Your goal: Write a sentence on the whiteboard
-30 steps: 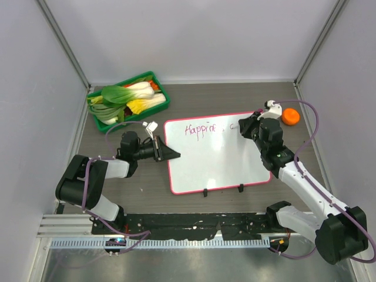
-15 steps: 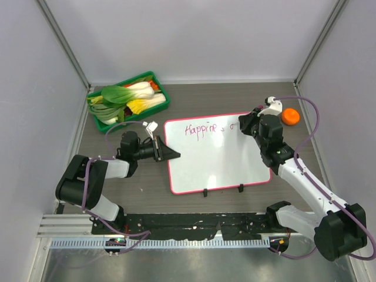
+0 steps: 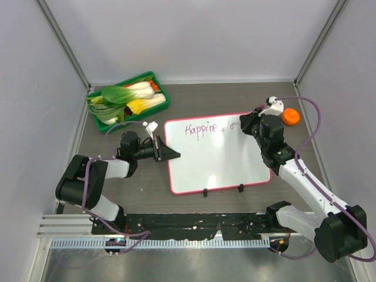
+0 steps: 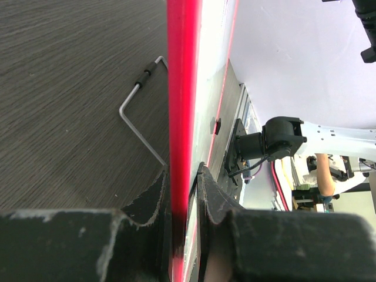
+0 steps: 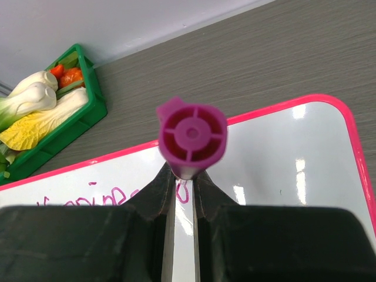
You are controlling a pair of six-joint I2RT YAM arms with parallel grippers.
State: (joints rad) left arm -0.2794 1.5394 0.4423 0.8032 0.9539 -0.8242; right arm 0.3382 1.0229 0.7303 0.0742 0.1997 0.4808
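A green tray of vegetables sits in the far left corner of the surface. The left end effector is pinching the pink frame on the left edge of the whiteboard, which is at the middle of the surface. The sentence, purple letters reading roughly "Happine", runs along the board's far edge. The right end effector is clamped on a purple marker, its tip at the board just right of the writing. An orange object lies near the far right corner.
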